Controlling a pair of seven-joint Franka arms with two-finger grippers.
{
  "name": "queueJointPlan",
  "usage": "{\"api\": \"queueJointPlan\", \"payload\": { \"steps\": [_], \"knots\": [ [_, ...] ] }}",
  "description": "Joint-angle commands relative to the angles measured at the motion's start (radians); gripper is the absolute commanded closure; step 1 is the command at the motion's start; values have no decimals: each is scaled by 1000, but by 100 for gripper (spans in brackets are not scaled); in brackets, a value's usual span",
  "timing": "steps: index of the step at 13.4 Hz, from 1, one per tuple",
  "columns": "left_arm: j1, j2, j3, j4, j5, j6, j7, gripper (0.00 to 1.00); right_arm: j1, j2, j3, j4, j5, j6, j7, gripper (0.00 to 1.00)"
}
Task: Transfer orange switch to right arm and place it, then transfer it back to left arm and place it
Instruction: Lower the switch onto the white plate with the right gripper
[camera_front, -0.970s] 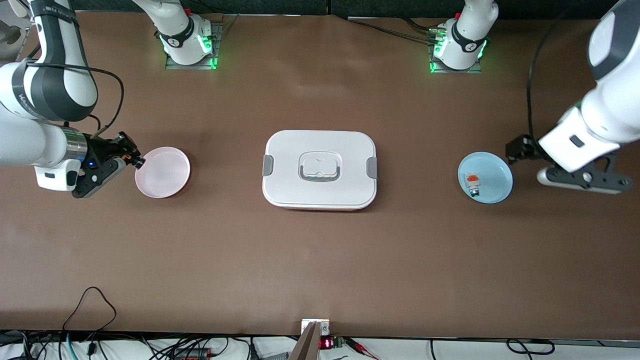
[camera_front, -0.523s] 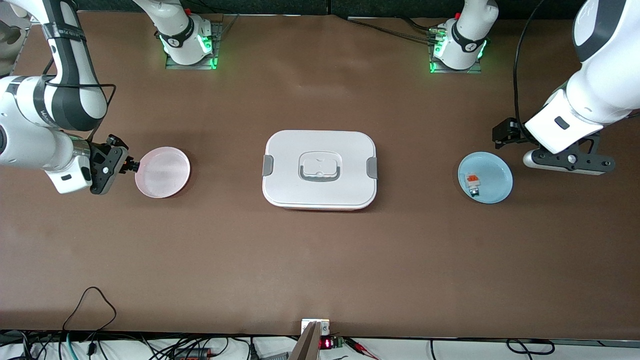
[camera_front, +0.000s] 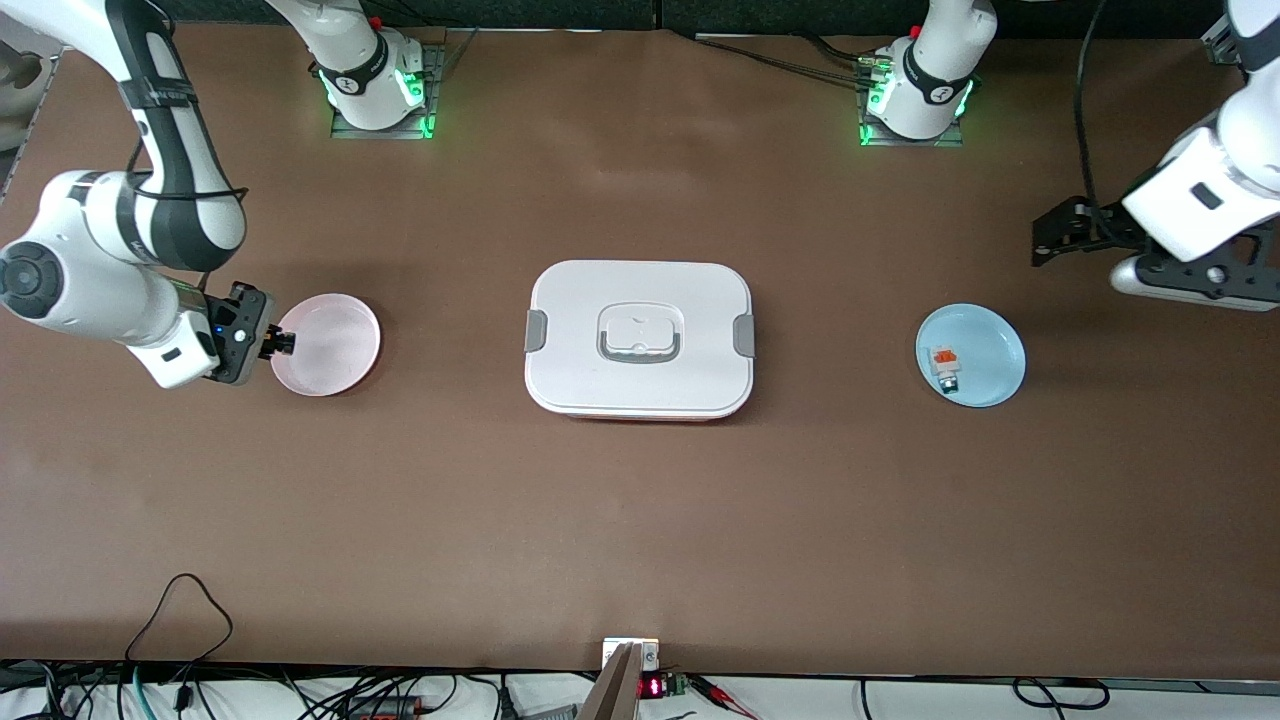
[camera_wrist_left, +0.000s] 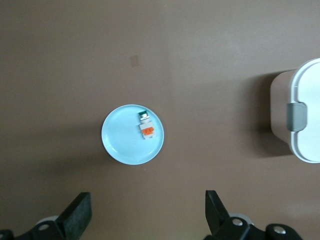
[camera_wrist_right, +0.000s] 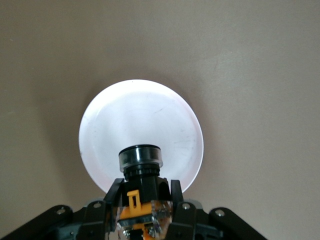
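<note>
1. The switch is black and round. It is held in the tight jaws of the right gripper, just over the edge of the pink plate.
2. The pink plate lies flat on the brown desk at the right arm's end. Nothing lies on the plate.
3. The box sits in the middle of the desk with its lid on. It is well apart from both plates.
4. The blue plate lies at the left arm's end. A small white block with an orange top lies on it.
5. The left gripper hangs over bare desk near the blue plate, toward the desk's end. Its jaws are wide open with nothing in them.
6. The right wrist view shows the switch close up, with yellow-orange parts between the jaws. The front view shows it only as a tiny dark dot.
7. The left wrist view shows the blue plate, the block and one end of the box with a grey latch.
8. The desk is wide and bare between the box and each plate, and along the side near the front camera.
9. Cables lie at that near edge of the desk.
</note>
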Motion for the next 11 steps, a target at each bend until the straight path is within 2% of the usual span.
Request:
{"api": "queueJointPlan", "payload": {
  "steps": [1, 9, 11],
  "knots": [
    [-7, -2, 0, -17, -17, 6, 26, 0, -11, 6, 12, -61, -3, 95, -51, 77],
    [-17, -5, -51, 6, -14, -7, 15, 0, 6, 52, 13, -179, 16, 280, -94, 77],
    [-15, -13, -53, 12, -17, -72, 23, 0, 19, 57, 13, -228, 39, 352, -93, 77]
  ]
}}
